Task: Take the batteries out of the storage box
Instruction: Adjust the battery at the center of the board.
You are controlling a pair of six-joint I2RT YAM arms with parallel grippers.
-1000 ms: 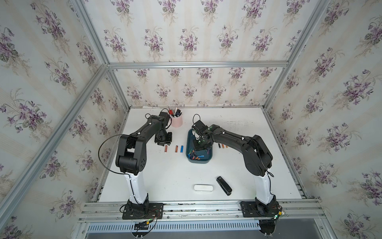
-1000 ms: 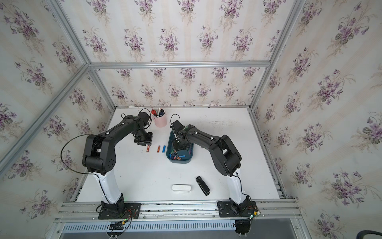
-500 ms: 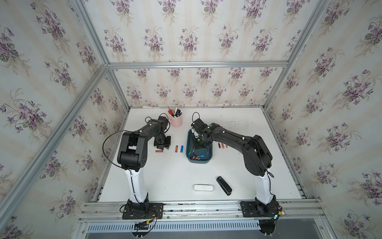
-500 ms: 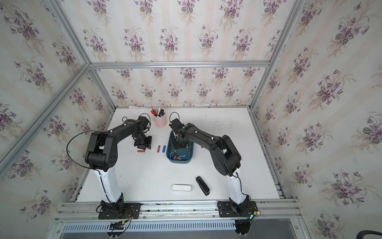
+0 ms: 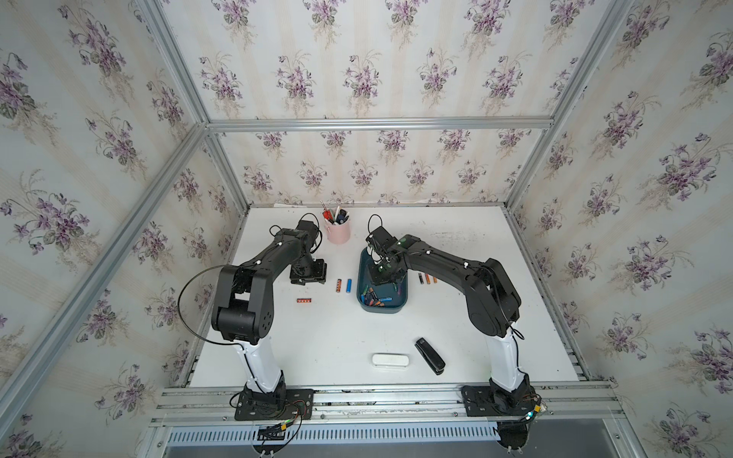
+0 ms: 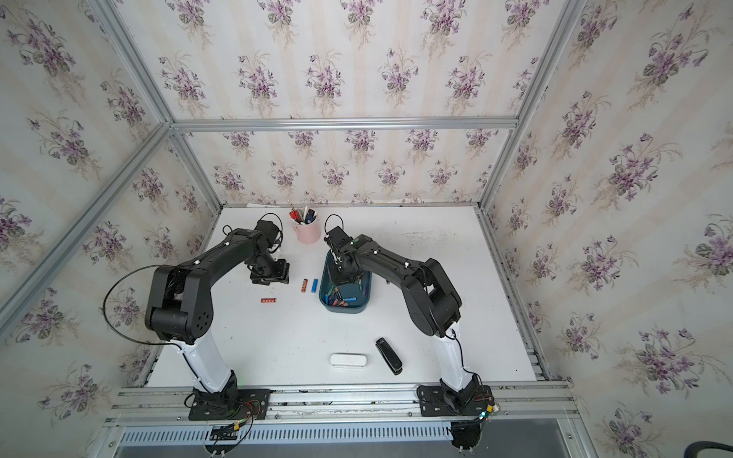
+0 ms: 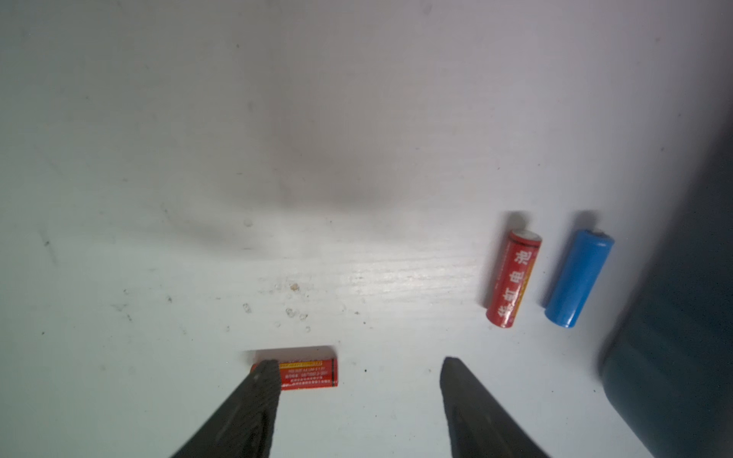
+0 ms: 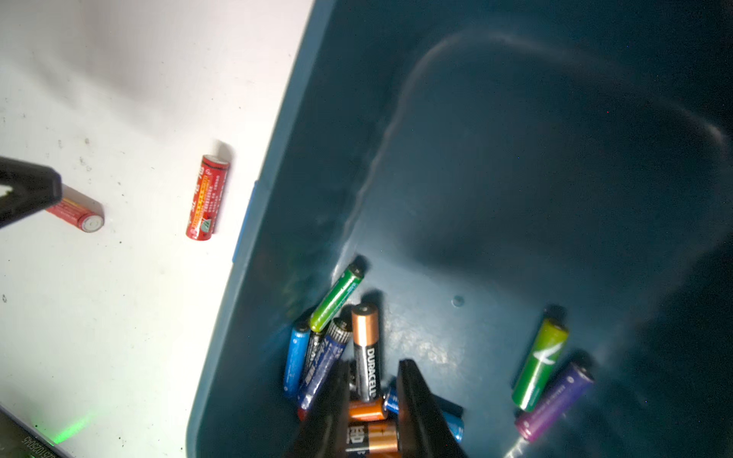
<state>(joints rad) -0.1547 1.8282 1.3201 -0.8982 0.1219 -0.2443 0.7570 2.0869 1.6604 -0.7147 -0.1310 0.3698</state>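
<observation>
Perhaps ten batteries (image 8: 365, 349) lie in the storage box (image 8: 515, 158).

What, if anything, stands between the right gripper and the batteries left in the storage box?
Nothing visible does. The right gripper hangs inside the storage box, its tips right at the piled batteries; no lid or other object lies between them.

Red battery (image 7: 309, 374) end hidden behind left claw (image 7: 359, 363).
</observation>
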